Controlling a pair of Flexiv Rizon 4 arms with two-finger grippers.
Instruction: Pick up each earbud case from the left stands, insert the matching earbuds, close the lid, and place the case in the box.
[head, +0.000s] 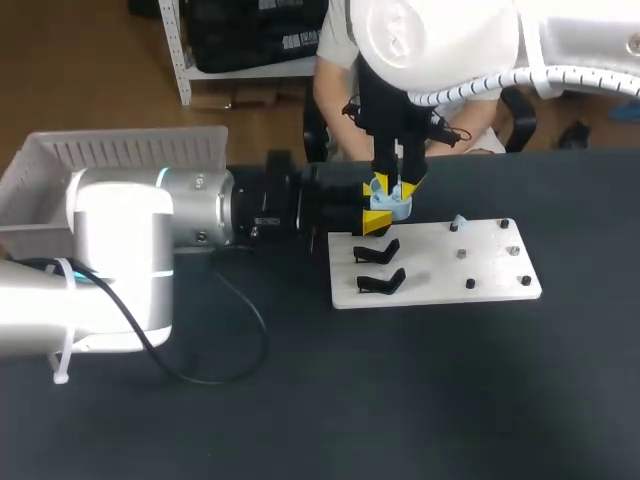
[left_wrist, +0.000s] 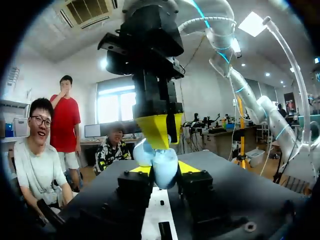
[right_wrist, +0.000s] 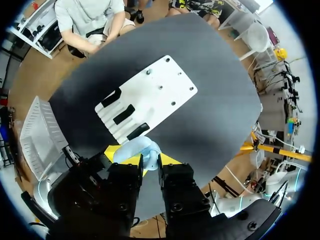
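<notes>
The light-blue case (head: 393, 203) is held above the back left corner of the white board (head: 480, 268), just behind 2 black stands (head: 378, 252). The left gripper (left_wrist: 164, 169) is narrowly spread, its 2 tips clamping the case's lower part. The right gripper (head: 396, 186) comes from above, tips closed on an earbud at the case's top. Its own fingers partly hide the contact. Whether the lid is open cannot be made out.

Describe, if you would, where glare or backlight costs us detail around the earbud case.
Head view: overhead light washes out the right arm's white shell; the earbud case reads clearly. Left wrist view: backlight leaves the right gripper dark. Right wrist view: the white stand plate is bright, no glare.
</notes>
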